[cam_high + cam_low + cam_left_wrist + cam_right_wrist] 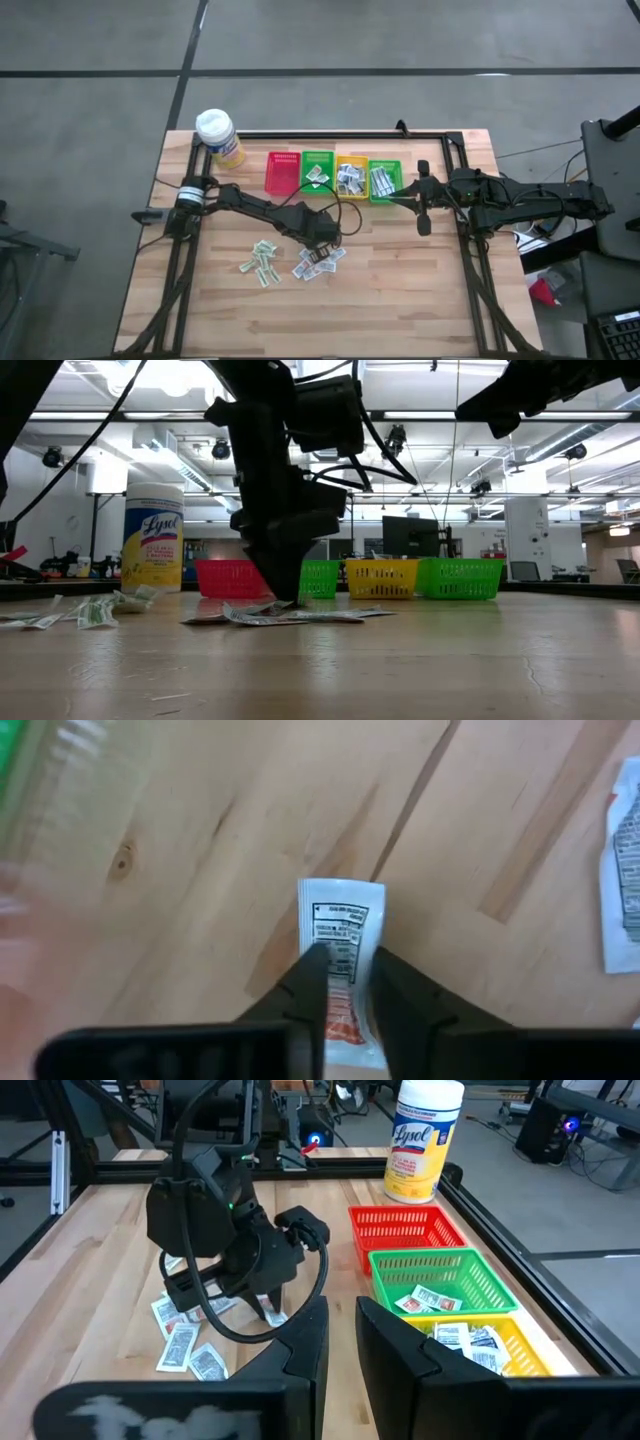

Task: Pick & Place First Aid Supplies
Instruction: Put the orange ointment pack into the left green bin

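Left gripper (345, 985) down at the table (420, 300), fingers narrowed on 1 white packet (343, 935) at the edge of the loose pile (318, 262). Risk: thin paper may slip free on lifting, or a neighbouring packet may ride up with it. Right gripper (340, 1342) hovers near the basket row, fingers narrow, empty. Count: 4 baskets, 1 red basket (283, 173), 2 green, 1 yellow; 1 Lysol canister (219, 136); 2 loose piles, the second (260, 264) beside it, packets too small to count.
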